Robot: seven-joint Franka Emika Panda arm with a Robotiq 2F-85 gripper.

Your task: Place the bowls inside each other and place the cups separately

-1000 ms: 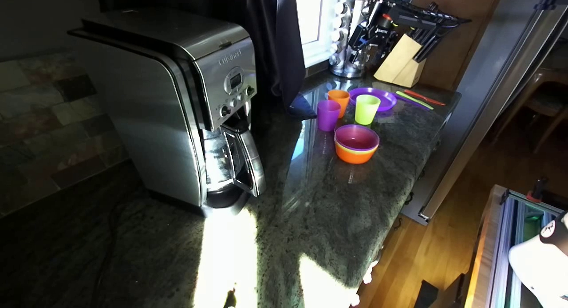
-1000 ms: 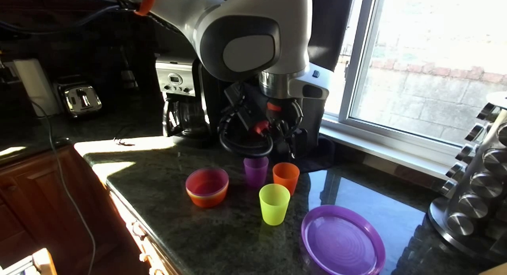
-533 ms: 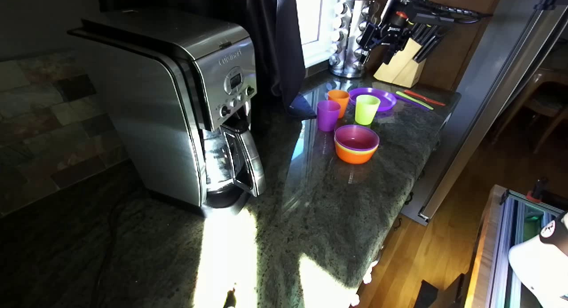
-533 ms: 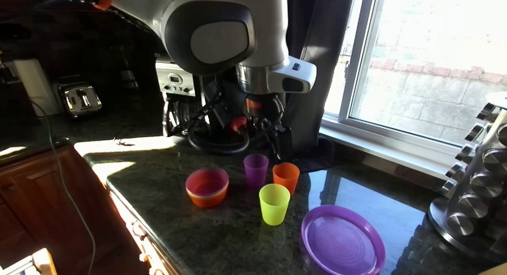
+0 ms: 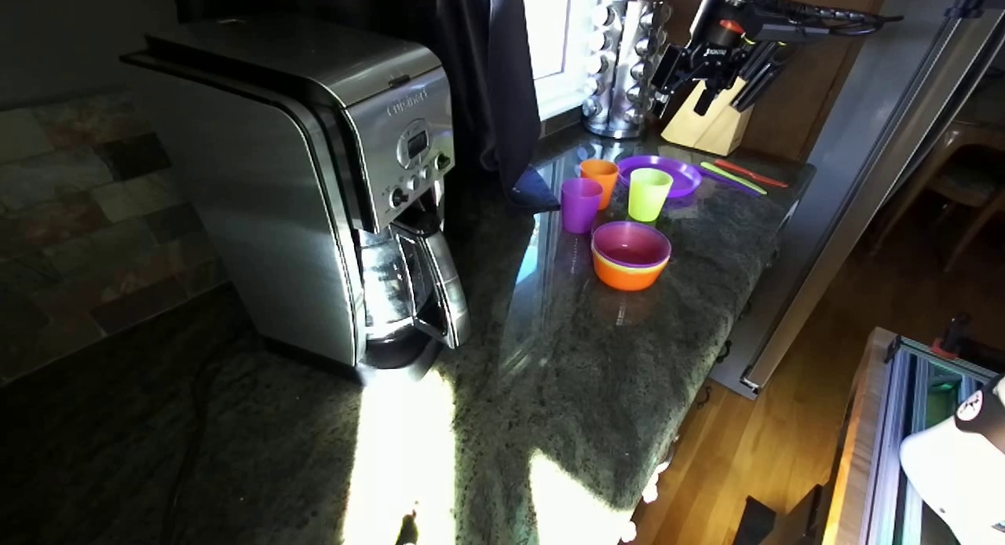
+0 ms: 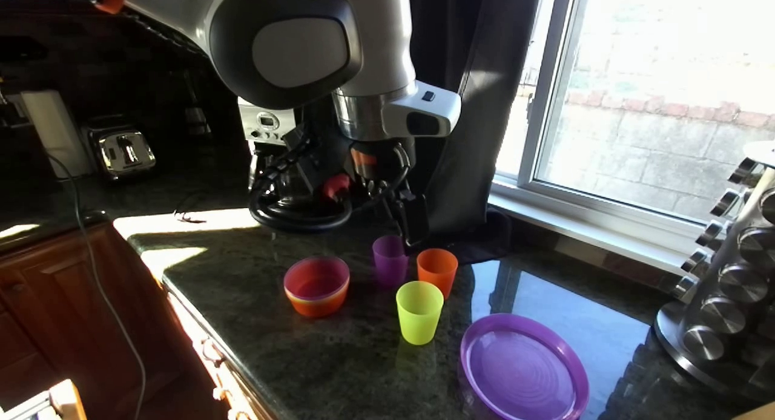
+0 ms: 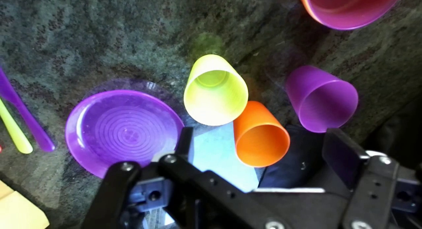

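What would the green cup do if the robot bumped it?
The green cup would probably tip easily, since it's taller than wide and narrower at the bottom. Its thin, plastic-looking wall suggests it's light. On the shiny counter, it might slide instead.

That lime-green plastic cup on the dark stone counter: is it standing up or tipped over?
Upright. In both exterior views, the lime-green plastic cup rests on its narrower base, open rim facing up.
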